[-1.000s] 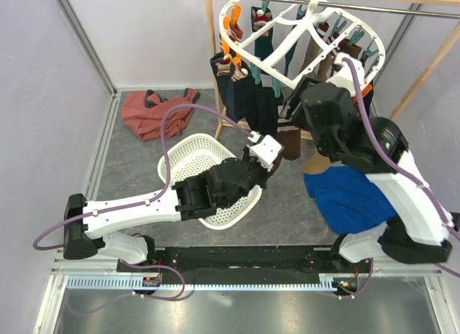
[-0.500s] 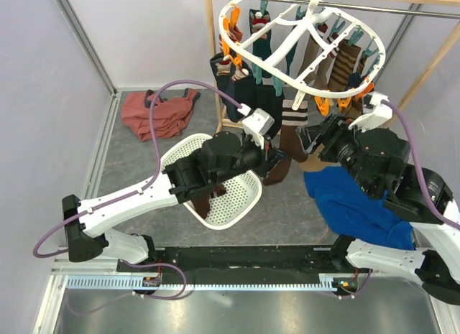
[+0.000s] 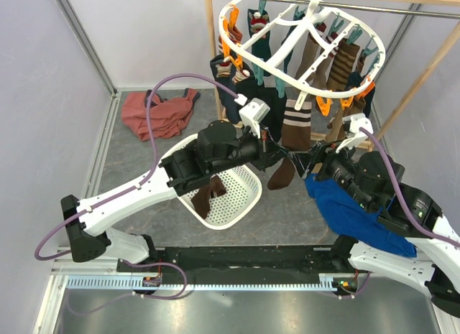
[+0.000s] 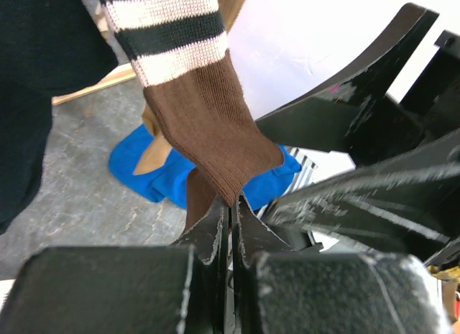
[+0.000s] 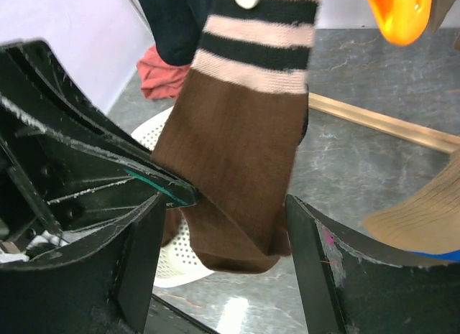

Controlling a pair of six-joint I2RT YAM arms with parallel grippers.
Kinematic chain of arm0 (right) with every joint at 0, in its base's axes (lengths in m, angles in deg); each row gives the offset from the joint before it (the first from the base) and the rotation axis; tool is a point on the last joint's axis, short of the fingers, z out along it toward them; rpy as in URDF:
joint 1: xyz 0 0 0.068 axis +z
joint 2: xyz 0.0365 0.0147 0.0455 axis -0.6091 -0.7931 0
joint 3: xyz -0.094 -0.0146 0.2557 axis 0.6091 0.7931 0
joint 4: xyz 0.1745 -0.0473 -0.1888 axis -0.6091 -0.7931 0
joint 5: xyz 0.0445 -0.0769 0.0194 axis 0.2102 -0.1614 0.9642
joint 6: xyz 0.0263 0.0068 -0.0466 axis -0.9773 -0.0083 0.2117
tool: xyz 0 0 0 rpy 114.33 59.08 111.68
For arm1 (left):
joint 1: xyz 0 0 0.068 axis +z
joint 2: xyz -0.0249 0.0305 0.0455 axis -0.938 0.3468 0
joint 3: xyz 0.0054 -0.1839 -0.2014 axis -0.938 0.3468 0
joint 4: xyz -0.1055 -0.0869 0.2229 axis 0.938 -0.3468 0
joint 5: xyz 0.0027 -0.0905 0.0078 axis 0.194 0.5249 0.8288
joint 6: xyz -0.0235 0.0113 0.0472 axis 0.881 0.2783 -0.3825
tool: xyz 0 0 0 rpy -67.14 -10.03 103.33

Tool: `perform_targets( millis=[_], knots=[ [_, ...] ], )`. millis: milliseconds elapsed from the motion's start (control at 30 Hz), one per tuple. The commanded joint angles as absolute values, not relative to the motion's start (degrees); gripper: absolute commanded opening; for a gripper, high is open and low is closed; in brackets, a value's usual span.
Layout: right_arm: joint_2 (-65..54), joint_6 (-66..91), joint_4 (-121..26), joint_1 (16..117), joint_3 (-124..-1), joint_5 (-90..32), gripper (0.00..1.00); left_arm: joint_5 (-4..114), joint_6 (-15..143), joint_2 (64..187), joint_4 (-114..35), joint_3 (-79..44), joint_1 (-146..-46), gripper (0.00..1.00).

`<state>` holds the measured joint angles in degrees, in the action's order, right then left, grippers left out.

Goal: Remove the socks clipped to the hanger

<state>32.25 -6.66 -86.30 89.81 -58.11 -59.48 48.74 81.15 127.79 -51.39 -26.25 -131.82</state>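
The white oval hanger [image 3: 302, 39] hangs from the rail with several socks clipped to it, navy, teal and brown. A brown sock with cream-black stripes [image 3: 293, 126] [image 4: 208, 133] [image 5: 237, 133] hangs at its front. My left gripper [image 3: 277, 156] [image 4: 231, 208] is shut, pinching the lower edge of that sock. My right gripper [image 3: 305, 163] [image 5: 223, 240] is open, its fingers [image 5: 316, 255] standing either side of the sock's foot without touching it. Orange clips [image 5: 399, 11] show above.
A white perforated basket [image 3: 241, 208] sits on the floor under my left arm, a brown sock [image 3: 205, 194] lying inside it. A rust-red garment [image 3: 158, 111] lies far left, a blue cloth [image 3: 352, 205] lies right. The wooden frame [image 3: 212, 54] stands behind.
My left gripper has risen a little at the striped sock's lower edge. The right arm has dropped from the hanger to the sock's foot, its jaws widening.
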Motion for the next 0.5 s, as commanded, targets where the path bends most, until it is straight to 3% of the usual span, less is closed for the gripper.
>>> perform_targets(
  millis=[0, 167, 300, 400, 467],
  knots=[
    [32.0, -1.6, -83.7, 89.9, -57.2, -58.3, 0.75, 51.2, 84.3, 128.9, -50.6, -29.1, -131.6, 0.02],
    [32.2, -0.2, -84.5, 89.8, -56.8, -59.6, 0.72, 51.3, 84.6, 128.9, -50.1, -29.4, -131.7, 0.02],
    [32.4, -0.8, -84.5, 89.9, -56.7, -59.6, 0.59, 50.0, 84.0, 128.9, -50.8, -29.1, -131.5, 0.02],
    [31.8, -2.7, -84.4, 90.0, -58.3, -60.7, 0.61, 52.6, 84.7, 128.2, -51.3, -28.8, -129.1, 0.02],
    [31.0, -5.6, -83.7, 89.9, -61.2, -62.0, 0.68, 55.9, 85.8, 127.4, -51.4, -28.0, -127.0, 0.02]
  ],
)
